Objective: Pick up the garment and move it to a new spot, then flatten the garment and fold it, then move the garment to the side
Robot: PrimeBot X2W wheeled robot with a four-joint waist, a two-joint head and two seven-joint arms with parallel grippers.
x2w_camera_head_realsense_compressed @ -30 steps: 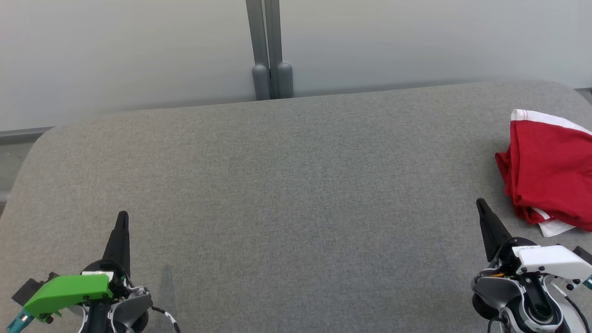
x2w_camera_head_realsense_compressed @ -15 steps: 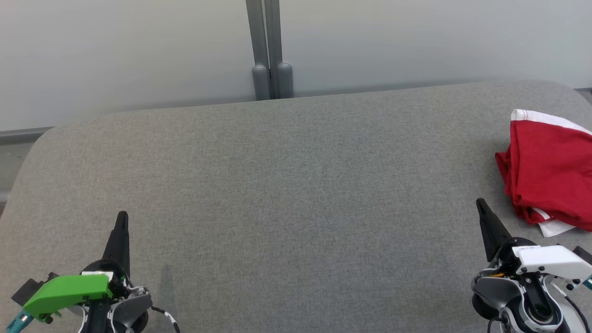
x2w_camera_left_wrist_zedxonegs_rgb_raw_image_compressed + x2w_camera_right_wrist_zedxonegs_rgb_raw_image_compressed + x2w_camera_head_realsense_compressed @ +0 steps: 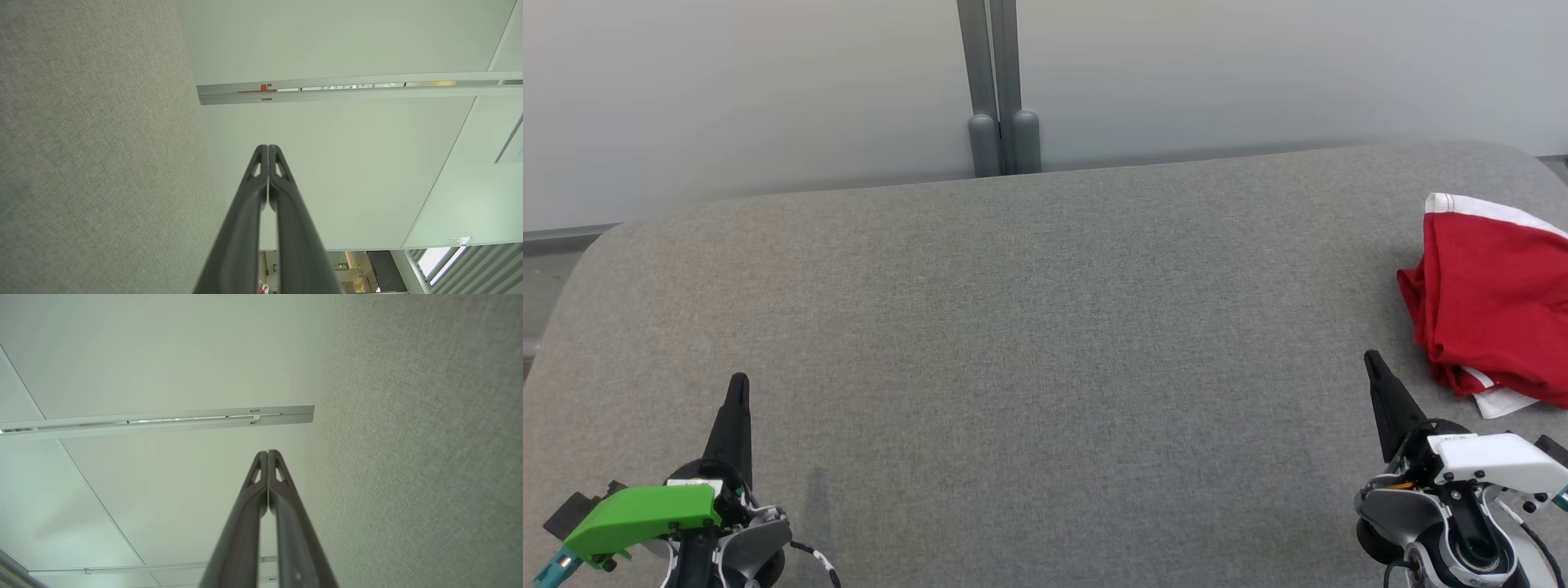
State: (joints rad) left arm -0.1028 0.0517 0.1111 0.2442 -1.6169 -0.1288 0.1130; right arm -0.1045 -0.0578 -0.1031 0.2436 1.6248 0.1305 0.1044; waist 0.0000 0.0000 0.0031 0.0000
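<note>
The garment is a red cloth with white trim, bunched in a loose fold at the right edge of the grey padded surface, partly cut off by the head view's right border. My right gripper stands shut and empty at the lower right, its tip a short way left of the garment's near corner and not touching it. At the lower left my left gripper is shut and empty, far from the garment. The left wrist view shows the left gripper with tips pressed together; in the right wrist view the right gripper looks the same.
A pale wall runs behind the surface's far edge, with a grey post at its middle. The surface's rounded corners fall away at the far left and far right. A wide stretch of bare grey fabric lies between the two grippers.
</note>
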